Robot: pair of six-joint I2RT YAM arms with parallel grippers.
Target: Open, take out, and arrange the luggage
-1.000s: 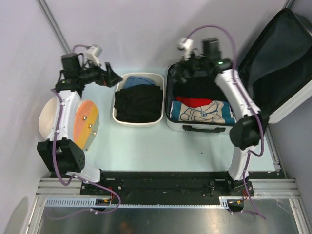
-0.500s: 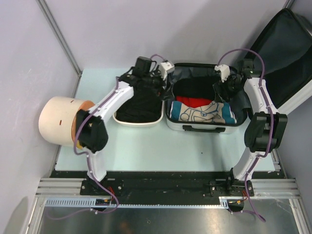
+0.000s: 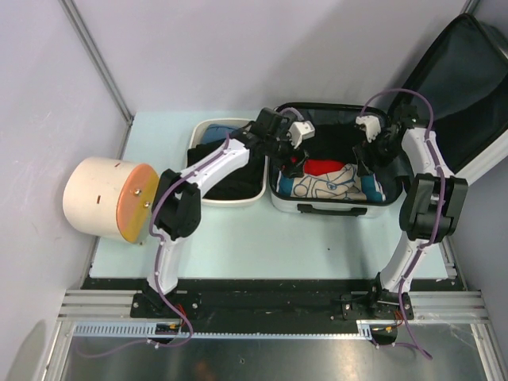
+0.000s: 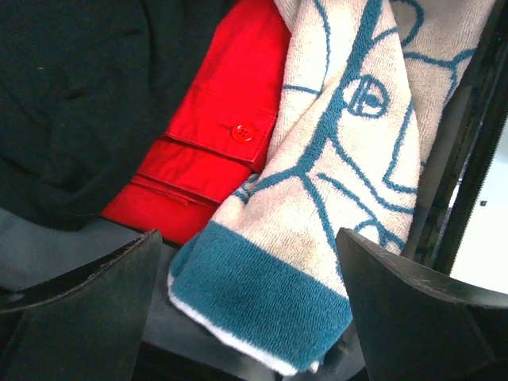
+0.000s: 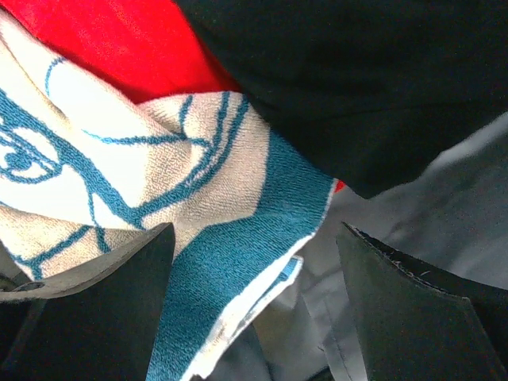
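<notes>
The luggage (image 3: 317, 209) lies open on the table, its dark-lined lid (image 3: 456, 87) leaning back at the right. Inside are a black garment (image 3: 325, 147), a red garment (image 3: 321, 167) and a white towel with teal drawing (image 3: 329, 184). My left gripper (image 3: 292, 165) is open over the towel's left end; in the left wrist view its teal edge (image 4: 262, 294) lies between the fingers (image 4: 79, 302), beside the red garment (image 4: 214, 151). My right gripper (image 3: 367, 163) is open over the towel's right end (image 5: 230, 262), above the grey lining (image 5: 413, 230).
A cream tub (image 3: 222, 200) holding black and blue clothes stands just left of the suitcase, under my left arm. A cream cylinder with an orange end (image 3: 95, 194) lies at the far left. Walls close in at the left and back.
My left arm swung right from the tub to the suitcase's left end. My right gripper moved from the back of the case to the towel's right end.
</notes>
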